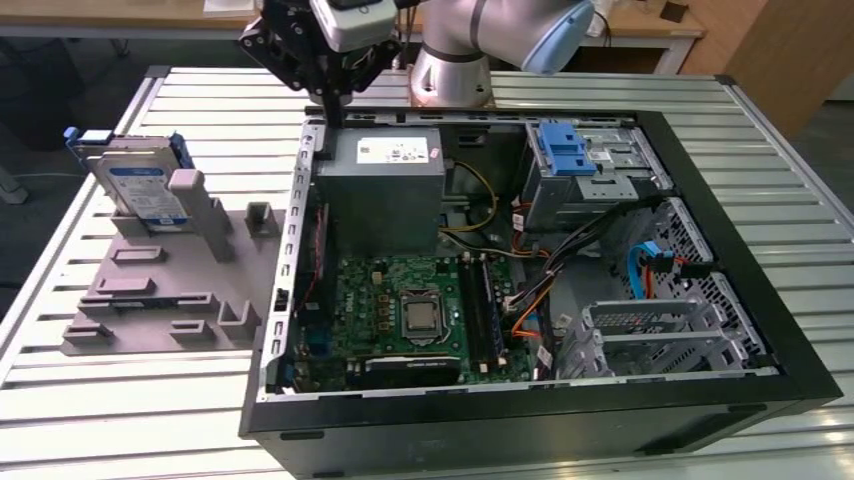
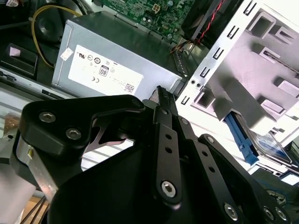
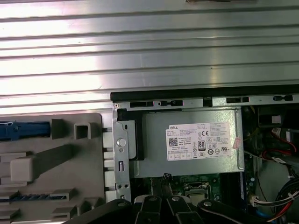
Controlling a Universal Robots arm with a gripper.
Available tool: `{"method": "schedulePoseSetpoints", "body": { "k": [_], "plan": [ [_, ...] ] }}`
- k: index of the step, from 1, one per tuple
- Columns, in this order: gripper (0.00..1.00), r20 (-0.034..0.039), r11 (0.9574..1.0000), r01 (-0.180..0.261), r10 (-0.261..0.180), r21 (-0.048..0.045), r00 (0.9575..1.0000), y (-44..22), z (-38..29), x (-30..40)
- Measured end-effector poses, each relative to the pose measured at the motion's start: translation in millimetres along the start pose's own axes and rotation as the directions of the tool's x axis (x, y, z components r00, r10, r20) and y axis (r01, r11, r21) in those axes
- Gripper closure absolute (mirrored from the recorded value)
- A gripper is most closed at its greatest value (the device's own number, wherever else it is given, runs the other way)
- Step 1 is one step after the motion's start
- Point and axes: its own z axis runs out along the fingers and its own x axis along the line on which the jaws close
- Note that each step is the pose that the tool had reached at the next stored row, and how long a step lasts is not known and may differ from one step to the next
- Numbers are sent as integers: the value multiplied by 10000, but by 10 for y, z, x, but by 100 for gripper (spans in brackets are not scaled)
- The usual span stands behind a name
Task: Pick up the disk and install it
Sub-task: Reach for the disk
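Observation:
The disk (image 1: 140, 185), a silver drive with a white-and-blue label in a blue carrier, stands upright at the far end of a grey holder (image 1: 160, 295), on the exterior view's left. Its blue edge also shows in the second wrist view (image 2: 243, 142) and the first wrist view (image 3: 23, 130). My gripper (image 1: 328, 98) hangs over the rear left corner of the open computer case (image 1: 287, 300), to the right of the disk and apart from it. Its black fingers (image 2: 161, 95) are shut together with nothing between them, pointing at the grey power supply box (image 3: 196, 140).
The case lies open on a slatted metal table (image 1: 134, 420), with a green motherboard (image 1: 407, 305), cables and a drive bay with a blue latch (image 1: 567, 150). An empty metal cage (image 1: 654, 335) sits on the exterior view's right. The grey holder has several raised blocks.

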Motion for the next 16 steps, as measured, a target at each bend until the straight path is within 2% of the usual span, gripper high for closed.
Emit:
{"method": "schedulePoseSetpoints", "body": {
  "k": [16],
  "plan": [
    [89, -15, 10000, -1, 1, 1, 10000, -4, 8, 85]
  ]
}}
